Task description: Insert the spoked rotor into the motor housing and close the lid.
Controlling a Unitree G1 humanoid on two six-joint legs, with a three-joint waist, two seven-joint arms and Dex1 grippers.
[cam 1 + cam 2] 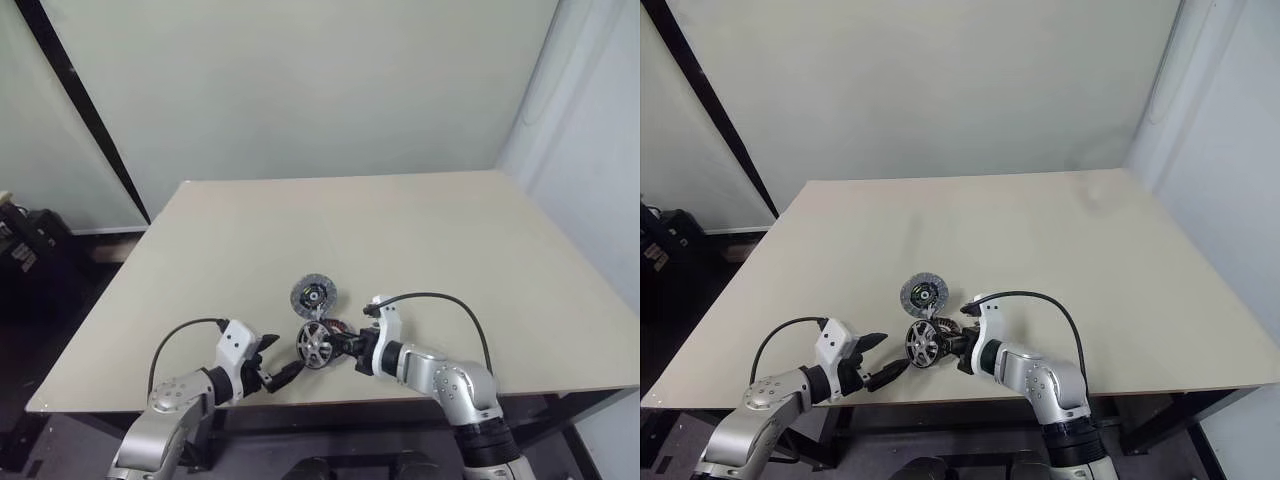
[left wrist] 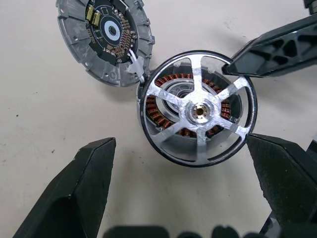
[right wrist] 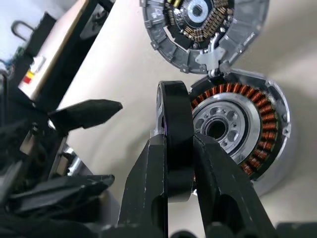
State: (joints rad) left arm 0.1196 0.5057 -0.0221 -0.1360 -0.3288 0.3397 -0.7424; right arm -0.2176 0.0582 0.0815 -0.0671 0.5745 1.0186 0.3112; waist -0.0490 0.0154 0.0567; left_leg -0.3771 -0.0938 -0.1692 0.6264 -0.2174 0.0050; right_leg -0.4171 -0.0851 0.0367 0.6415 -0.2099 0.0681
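Spoked rotor (image 3: pixel 176 148), seen edge-on in the right wrist view, pinched across its dark rim by the right gripper (image 3: pixel 179 148), whose fingers (image 3: pixel 148 183) press on both faces. It stands on edge just in front of the motor housing (image 3: pixel 247 129), copper windings exposed. Lid (image 3: pixel 205 25) lies open, joined to the housing's rim at a small tab. Left gripper (image 1: pixel 272 362) hangs close by to the left, fingers spread wide, holding nothing. All lie near the table's (image 1: pixel 420 240) front edge.

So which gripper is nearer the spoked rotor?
Right. The right gripper is clamped on the spoked rotor rim; the left gripper stands open just beside it, not touching.
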